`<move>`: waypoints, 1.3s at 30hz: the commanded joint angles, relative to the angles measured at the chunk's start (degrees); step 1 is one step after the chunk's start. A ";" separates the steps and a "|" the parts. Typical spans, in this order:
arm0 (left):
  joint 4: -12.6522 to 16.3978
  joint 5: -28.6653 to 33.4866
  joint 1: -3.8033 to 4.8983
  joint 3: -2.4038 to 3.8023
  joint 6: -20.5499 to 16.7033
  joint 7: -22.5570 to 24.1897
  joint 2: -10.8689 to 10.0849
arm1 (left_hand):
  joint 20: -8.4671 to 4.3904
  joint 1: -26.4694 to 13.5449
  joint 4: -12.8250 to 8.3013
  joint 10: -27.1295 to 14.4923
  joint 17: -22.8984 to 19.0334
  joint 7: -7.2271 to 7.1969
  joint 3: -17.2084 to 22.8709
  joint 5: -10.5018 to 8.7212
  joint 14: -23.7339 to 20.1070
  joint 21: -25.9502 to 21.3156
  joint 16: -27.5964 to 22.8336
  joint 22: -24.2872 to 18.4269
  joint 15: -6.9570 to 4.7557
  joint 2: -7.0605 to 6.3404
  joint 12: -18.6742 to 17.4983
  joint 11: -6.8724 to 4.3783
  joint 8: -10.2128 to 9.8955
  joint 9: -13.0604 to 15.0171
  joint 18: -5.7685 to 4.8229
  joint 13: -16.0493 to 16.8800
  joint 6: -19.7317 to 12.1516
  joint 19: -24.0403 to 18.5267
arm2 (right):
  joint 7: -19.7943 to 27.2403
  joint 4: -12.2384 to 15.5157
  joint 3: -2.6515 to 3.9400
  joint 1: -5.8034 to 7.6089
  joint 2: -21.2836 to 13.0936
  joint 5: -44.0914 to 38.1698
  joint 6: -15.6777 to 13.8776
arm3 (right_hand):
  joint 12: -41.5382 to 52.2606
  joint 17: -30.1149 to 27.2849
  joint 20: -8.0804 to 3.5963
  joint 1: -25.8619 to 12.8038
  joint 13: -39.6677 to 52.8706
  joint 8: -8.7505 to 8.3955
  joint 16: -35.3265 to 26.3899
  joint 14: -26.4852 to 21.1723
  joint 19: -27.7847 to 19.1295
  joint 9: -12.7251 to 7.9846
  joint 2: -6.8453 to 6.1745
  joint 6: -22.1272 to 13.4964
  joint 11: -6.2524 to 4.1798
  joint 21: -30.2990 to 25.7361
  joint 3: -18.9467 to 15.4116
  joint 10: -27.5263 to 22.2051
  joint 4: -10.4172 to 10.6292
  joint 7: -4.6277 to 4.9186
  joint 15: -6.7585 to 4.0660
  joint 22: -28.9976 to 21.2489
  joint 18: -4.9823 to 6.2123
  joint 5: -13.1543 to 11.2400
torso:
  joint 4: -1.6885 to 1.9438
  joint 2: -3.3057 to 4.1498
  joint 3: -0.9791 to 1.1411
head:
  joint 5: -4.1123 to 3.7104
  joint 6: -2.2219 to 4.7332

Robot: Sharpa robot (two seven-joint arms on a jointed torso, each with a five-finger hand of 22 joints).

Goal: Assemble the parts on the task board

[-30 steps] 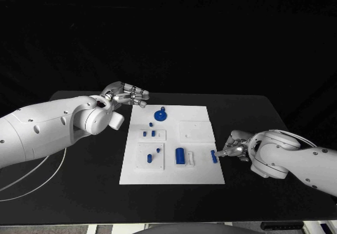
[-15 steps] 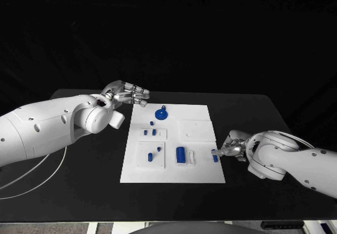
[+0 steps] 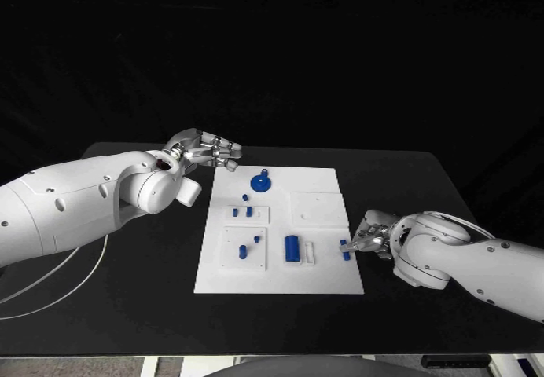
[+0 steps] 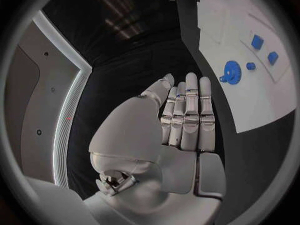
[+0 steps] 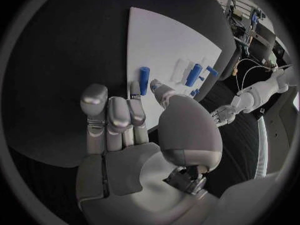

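Task board (image 3: 317, 236) mid table w/ blue parts on it. Right hand (image 3: 372, 238) at board's right edge, fingertips open around small blue peg (image 3: 344, 250). Left hand (image 3: 207, 151) off far-left corner, fingers loosely spread, holding nothing.

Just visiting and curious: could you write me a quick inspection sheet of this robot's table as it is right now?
Surface: black table, white task board in the middle.
Job's things: blue gear at the board's far end; small blue parts nearer, a blue cylinder among them; a blue peg at the board's right edge.
Clutter: nothing seen.
Hands: left hand holds nothing, off the board's far left corner; right hand at the peg, not gripping it.
Cables: white cable under the left arm.
Surroundings: dark backdrop.
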 commanded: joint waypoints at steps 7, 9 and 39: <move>0.22 -0.30 0.05 0.04 0.96 0.09 -0.05 | 0.11 -0.33 0.27 -0.28 0.08 -0.06 0.00 -0.11 0.22 -0.09 -0.10 -0.13 0.33 -0.11 -0.17 0.06 -0.07 -0.09 -0.45 -0.07 -0.45 0.17 | -1.32 -1.92 -0.09 -0.76 1.82 -4.22 3.10 | -0.60 0.07 -0.40 -0.06 0.21 -0.29 0.08 0.48 3.02 -0.56 0.16 0.25 0.01 -0.08 1.00 0.14 -2.02 0.13 0.04 5.46 -0.38 -0.13 | -0.07 -0.02 0.01 | 0.09 -0.15; 0.22 -0.31 0.05 0.04 1.01 0.07 -0.04 | 0.11 -0.33 0.27 -0.28 0.08 -0.06 0.00 -0.11 0.22 -0.09 -0.10 -0.13 0.33 -0.11 -0.17 0.06 -0.07 -0.09 -0.45 -0.07 -0.45 0.17 | -1.34 -2.20 -0.14 -0.85 2.32 -4.53 3.21 | -0.61 0.05 -0.40 -0.09 0.22 -0.30 0.04 0.45 3.02 -0.57 0.16 0.22 0.01 -0.04 0.98 0.13 -2.02 0.14 0.04 5.46 -0.38 -0.13 | -0.09 -0.04 0.01 | 0.09 -0.15; 0.54 -0.92 0.07 0.04 1.52 -0.55 -0.31 | 0.11 -0.33 0.27 -0.28 0.08 -0.06 0.00 -0.11 0.22 -0.09 -0.10 -0.13 0.33 -0.11 -0.17 0.06 -0.07 -0.09 -0.45 -0.07 -0.45 0.17 | -1.96 -2.99 -2.25 -1.06 4.97 -9.33 14.54 | -1.40 0.02 0.86 1.78 -0.68 -0.33 -0.23 -0.08 2.40 -3.79 -0.73 -5.23 1.58 -0.72 -2.21 -2.66 -10.17 2.35 1.17 5.42 0.74 3.83 | -0.04 -0.04 -0.05 | 0.17 -0.93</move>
